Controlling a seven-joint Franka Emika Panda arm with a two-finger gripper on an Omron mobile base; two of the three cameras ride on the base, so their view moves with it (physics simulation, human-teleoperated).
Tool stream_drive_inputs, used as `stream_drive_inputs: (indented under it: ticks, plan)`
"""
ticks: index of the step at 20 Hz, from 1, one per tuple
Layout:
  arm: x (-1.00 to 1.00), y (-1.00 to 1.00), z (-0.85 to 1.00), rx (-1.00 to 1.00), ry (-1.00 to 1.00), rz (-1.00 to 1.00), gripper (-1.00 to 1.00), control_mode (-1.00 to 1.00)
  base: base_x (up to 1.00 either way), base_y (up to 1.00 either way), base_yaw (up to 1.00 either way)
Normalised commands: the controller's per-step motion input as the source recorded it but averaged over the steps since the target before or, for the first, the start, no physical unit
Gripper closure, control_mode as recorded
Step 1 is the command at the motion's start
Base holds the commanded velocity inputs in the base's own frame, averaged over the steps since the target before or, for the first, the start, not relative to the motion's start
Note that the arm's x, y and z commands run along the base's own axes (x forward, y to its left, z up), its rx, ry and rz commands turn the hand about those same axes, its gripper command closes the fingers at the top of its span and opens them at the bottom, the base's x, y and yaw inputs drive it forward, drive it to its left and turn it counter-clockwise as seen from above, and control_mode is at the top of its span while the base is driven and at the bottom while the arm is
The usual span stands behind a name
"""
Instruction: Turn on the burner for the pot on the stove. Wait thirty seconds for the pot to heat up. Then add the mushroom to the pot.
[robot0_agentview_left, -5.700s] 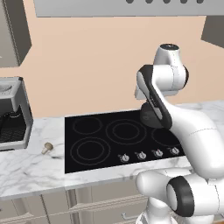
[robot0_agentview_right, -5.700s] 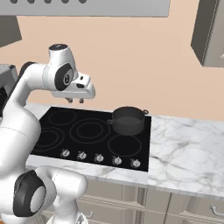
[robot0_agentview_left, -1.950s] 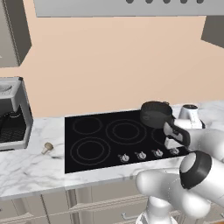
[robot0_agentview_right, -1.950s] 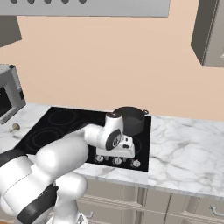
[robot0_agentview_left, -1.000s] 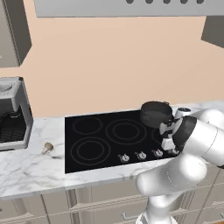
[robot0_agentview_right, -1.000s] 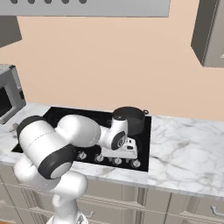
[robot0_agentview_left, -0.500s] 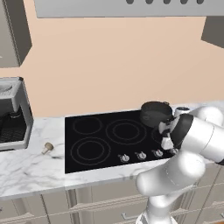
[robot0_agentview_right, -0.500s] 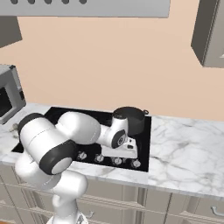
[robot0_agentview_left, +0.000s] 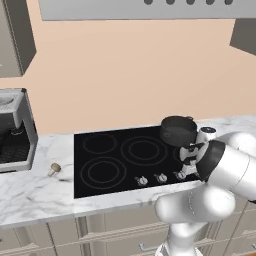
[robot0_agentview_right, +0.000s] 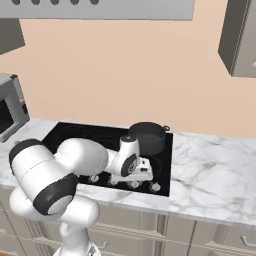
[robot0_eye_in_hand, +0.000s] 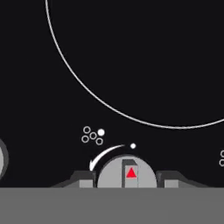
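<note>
The dark pot (robot0_agentview_left: 178, 131) (robot0_agentview_right: 146, 137) stands on the back right ring of the black stove (robot0_agentview_left: 115, 162) (robot0_agentview_right: 75, 136). My gripper (robot0_agentview_left: 190, 169) (robot0_agentview_right: 142, 175) is down at the knob row on the stove's front right, just in front of the pot. In the hand view the gripper (robot0_eye_in_hand: 126, 179) is shut on a silver knob (robot0_eye_in_hand: 127, 171) with a red triangle, one fingertip (robot0_eye_in_hand: 85, 179) pressed against each side. The tan mushroom (robot0_agentview_left: 54, 169) lies on the marble counter left of the stove, far from the gripper.
Other silver knobs (robot0_agentview_left: 142, 180) (robot0_agentview_right: 155, 187) line the stove's front edge. A coffee machine (robot0_agentview_left: 12, 130) stands at the far left. Marble counter (robot0_agentview_right: 215, 170) stretches to the right. Cabinets and a hood hang overhead.
The arm swung down from above the stove to the front right knob row. Over the last half second it has moved down to the knob.
</note>
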Motion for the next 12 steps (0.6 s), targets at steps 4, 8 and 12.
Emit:
stream_drive_inputs:
  ticks: [4, 8, 12]
  plan:
    - [-0.5, 0.0, -0.69, -0.1, 0.0, 0.9, 1.0, -1.0, 0.0, 0.0, 0.0]
    - [-0.28, 0.0, -0.84, -0.03, 0.03, 0.98, 1.0, -1.0, 0.0, 0.0, 0.0]
    - [-0.35, 0.08, -0.76, 0.0, 0.03, 0.94, 1.0, -1.0, 0.0, 0.0, 0.0]
